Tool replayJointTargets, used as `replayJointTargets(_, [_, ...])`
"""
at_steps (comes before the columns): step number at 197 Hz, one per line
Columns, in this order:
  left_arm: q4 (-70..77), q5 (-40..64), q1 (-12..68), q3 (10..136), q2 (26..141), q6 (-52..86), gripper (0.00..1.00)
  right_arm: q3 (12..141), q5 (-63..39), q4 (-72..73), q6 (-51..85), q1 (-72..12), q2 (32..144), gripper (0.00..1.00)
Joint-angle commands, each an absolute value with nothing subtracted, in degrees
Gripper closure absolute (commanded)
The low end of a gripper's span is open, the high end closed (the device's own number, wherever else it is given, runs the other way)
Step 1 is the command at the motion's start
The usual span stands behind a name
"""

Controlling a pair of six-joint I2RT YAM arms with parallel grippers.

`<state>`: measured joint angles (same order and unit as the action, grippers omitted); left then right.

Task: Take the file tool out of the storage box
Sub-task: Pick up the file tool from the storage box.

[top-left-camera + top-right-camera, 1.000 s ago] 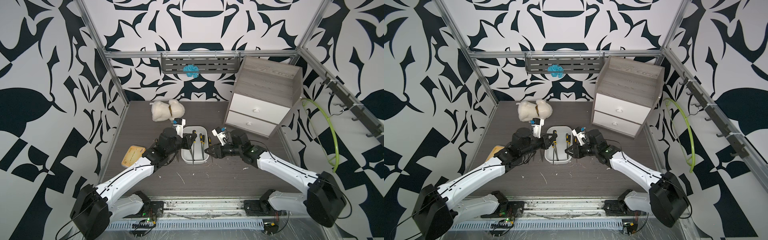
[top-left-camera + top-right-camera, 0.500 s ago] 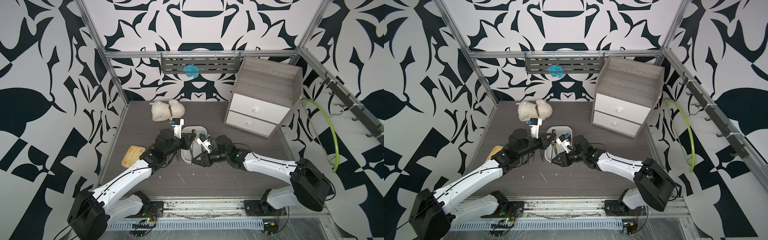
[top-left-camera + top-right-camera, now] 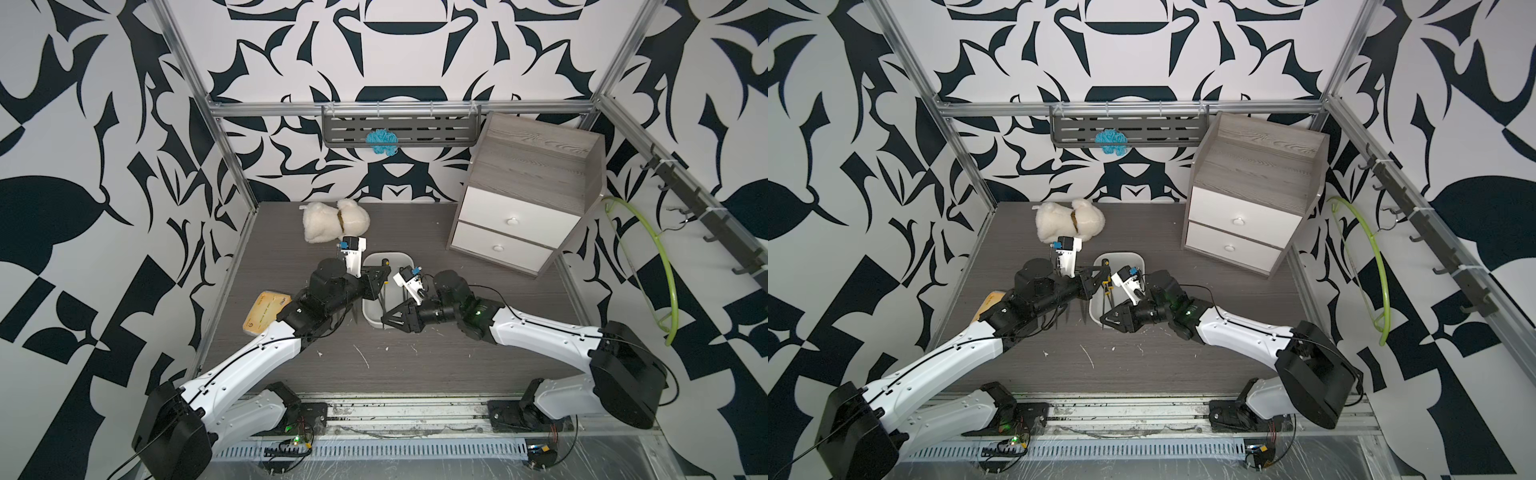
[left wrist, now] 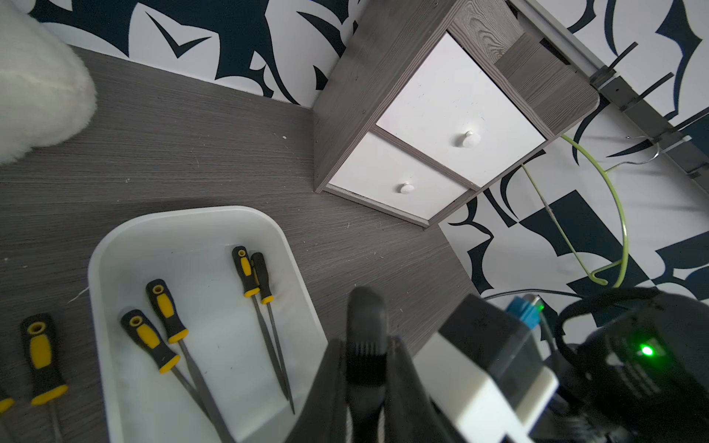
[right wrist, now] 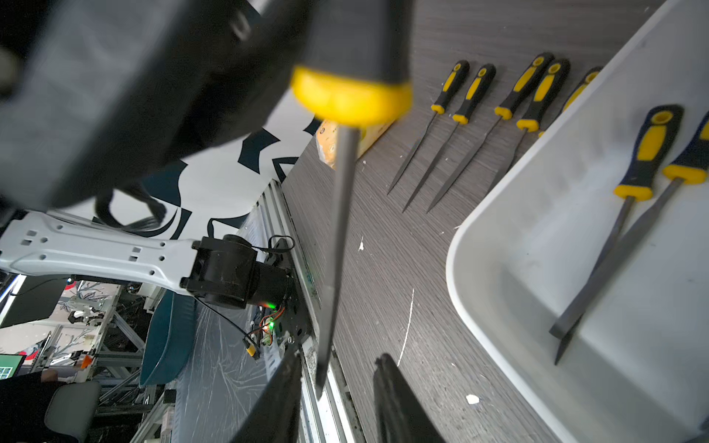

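This is a robotics lab holding a purpose-built test cell. An aluminium frame (image 3: pixel 270 109) carries wall panels (image 3: pixel 395 54) printed in a bold black-and-white pattern around a grey wood-grain tabletop (image 3: pixel 415 365). The left arm (image 3: pixel 249 365) and right arm (image 3: pixel 540 332) stand on a metal rail (image 3: pixel 395 409) at the near edge, beside a bare circuit board (image 3: pixel 296 437) with a green light and a slotted cable duct (image 3: pixel 395 451). Beyond the cell, the right wrist view shows an office chair (image 5: pixel 73 406), a lit screen (image 5: pixel 7 371) and aluminium racking (image 5: pixel 115 345).
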<state>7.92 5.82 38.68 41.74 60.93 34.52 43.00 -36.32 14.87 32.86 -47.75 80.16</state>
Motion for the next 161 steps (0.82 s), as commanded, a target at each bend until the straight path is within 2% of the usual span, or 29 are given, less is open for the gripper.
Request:
replayJointTargets(1, [9.2, 6.2, 38.5, 41.5, 61.1, 34.3, 1.00, 45.8, -37.3, 16.9, 32.8, -48.4, 80.6, 0.64])
replayJointTargets(43, [9.0, 6.6, 38.5, 42.1, 62.6, 34.4, 1.00, 46.0, -37.1, 17.4, 32.4, -48.5, 80.8, 0.70])
replayJointTargets(70, [9.5, 6.9, 38.5, 42.1, 63.3, 34.9, 1.00, 45.9, -36.5, 17.5, 32.2, -48.6, 80.8, 0.86])
replayJointTargets(111, [9.3, 6.8, 38.5, 42.1, 63.1, 35.0, 1.00, 45.9, -34.3, 15.8, 31.3, -48.6, 80.3, 1.00])
replayJointTargets(120, [9.2, 6.7, 38.6, 42.1, 62.8, 35.0, 1.00, 45.7, -33.7, 15.5, 31.1, -48.6, 79.9, 1.00])
replayJointTargets(133, [8.7, 6.5, 38.5, 42.2, 62.6, 35.0, 0.71, 45.7, -32.6, 14.2, 30.5, -48.6, 79.4, 1.00])
replayJointTargets(143, [8.3, 6.1, 38.5, 42.2, 62.4, 35.0, 0.53, 45.8, -31.9, 12.9, 30.2, -48.5, 79.1, 1.00])
replayJointTargets(161, [7.1, 3.8, 38.5, 42.0, 61.4, 35.5, 0.29, 46.9, -28.1, 6.9, 29.0, -48.5, 77.9, 1.00])
